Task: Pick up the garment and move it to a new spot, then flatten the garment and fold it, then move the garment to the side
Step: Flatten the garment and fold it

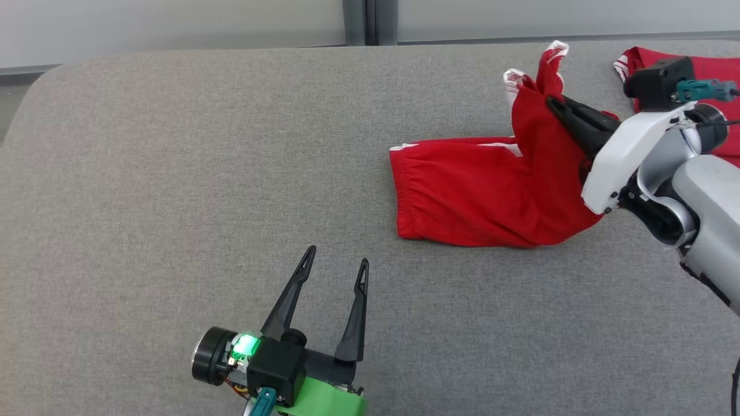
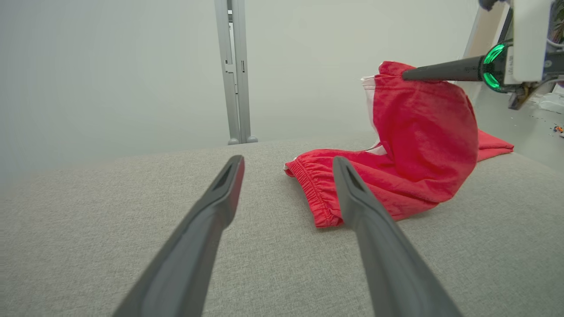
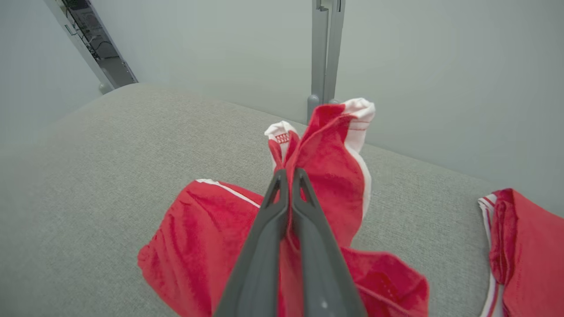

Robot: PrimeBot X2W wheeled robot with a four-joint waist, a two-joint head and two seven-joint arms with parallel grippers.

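Seemingly a lab: grey cloth-covered table point(image 1: 173, 173), bare partition walls point(image 1: 173, 23).

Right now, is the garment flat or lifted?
Partly lifted: the right gripper, shut on the garment, holds one end up; the waistband end lies on the grey surface.

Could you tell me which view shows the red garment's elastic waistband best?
Left wrist view: the waistband lies close, gathers clear. The head view shows it smaller, from above; the right wrist view, just an indistinct edge at lower left.
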